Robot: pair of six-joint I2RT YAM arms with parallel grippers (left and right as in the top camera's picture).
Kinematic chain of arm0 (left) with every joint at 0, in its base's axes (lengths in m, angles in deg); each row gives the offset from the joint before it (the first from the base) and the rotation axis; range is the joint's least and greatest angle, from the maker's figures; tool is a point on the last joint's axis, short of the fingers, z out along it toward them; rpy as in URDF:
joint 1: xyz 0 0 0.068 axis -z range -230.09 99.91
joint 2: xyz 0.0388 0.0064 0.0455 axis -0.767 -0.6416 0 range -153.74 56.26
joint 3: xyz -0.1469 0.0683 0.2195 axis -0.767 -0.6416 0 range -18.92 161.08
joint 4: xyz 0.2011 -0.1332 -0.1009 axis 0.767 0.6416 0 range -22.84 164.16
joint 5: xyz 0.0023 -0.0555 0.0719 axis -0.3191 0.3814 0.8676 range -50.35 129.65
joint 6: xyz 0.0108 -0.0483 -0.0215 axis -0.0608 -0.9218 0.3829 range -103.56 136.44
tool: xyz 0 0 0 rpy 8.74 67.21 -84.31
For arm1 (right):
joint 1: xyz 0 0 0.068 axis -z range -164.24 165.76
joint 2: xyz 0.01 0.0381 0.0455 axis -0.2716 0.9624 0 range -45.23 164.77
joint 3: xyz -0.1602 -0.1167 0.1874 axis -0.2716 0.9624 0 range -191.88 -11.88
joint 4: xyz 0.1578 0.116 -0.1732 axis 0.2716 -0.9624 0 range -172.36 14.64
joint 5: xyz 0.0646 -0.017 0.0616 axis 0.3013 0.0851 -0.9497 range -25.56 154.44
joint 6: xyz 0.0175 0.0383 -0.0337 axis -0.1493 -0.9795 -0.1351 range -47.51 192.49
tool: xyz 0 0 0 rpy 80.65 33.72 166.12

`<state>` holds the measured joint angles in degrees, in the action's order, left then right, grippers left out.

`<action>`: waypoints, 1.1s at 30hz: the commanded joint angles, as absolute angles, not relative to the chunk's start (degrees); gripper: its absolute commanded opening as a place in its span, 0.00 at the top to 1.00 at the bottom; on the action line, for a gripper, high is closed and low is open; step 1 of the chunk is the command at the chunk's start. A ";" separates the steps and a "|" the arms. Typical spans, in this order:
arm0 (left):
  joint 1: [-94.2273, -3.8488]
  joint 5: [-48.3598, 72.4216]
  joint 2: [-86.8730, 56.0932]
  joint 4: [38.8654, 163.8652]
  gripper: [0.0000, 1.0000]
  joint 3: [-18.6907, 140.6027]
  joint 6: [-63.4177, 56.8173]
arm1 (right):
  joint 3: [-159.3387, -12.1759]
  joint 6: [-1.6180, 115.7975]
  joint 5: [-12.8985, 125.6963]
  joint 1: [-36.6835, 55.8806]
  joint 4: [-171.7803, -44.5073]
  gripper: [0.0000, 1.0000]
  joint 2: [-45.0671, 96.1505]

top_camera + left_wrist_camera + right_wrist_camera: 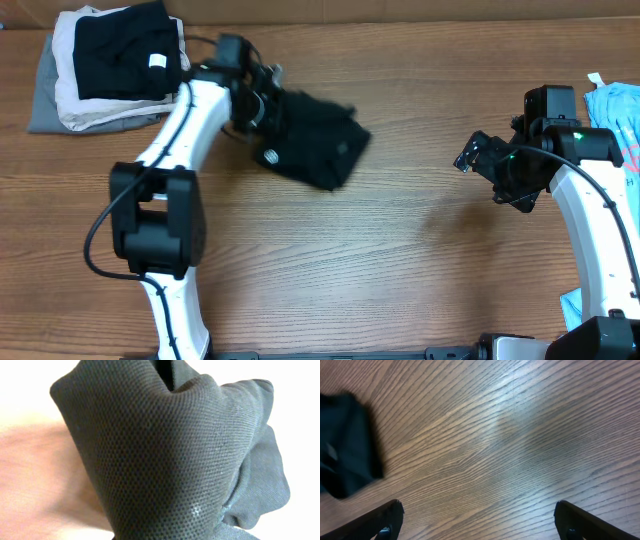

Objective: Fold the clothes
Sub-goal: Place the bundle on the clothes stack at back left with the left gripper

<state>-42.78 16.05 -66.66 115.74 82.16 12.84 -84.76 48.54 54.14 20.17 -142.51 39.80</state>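
The wooden table (400, 270) takes up most of the overhead view. The black garment (318, 140) is held up above it left of centre, on the move, not spread out but folded into a compact packet, its small white logo (270, 155) near the left edge. The left gripper (263, 108) is closed on that near-left edge. In the left wrist view a pinched wad of mesh fabric (165, 455) fills the lens. The main risk I see is that the grip has taken a single layer rather than all of them at once. The move would then pull the packet open instead of keeping it flat, and the fold would come out lopsided. A thin pinch could also slip free as the weight swings. A folded stack (70, 100) of other clothes sits close behind the left arm at the top-left corner, so pulling the garment that way could snag or topple it. A light blue shirt (612, 108) lies at the far right edge, beside the right arm. The right gripper (477, 512) hangs over bare wood with its jaws spread wide and empty, well apart from the garment. Nothing lies between them.
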 commanded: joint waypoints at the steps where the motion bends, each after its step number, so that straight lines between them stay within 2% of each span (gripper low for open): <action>1: -46.27 22.48 -66.33 110.69 0.96 84.89 19.31 | -84.63 48.72 53.85 19.90 -142.60 0.00 39.98; 8: -52.44 28.31 -66.33 101.29 0.96 87.25 20.49 | -84.63 48.74 53.87 19.90 -143.85 0.00 39.98; 19: -60.31 31.07 -66.33 102.21 0.96 101.00 16.32 | -84.63 48.70 53.85 19.90 -144.59 0.00 39.98; 33: -64.92 35.00 -67.25 100.00 0.96 101.94 13.04 | -84.63 48.72 53.85 19.90 -145.14 0.00 39.98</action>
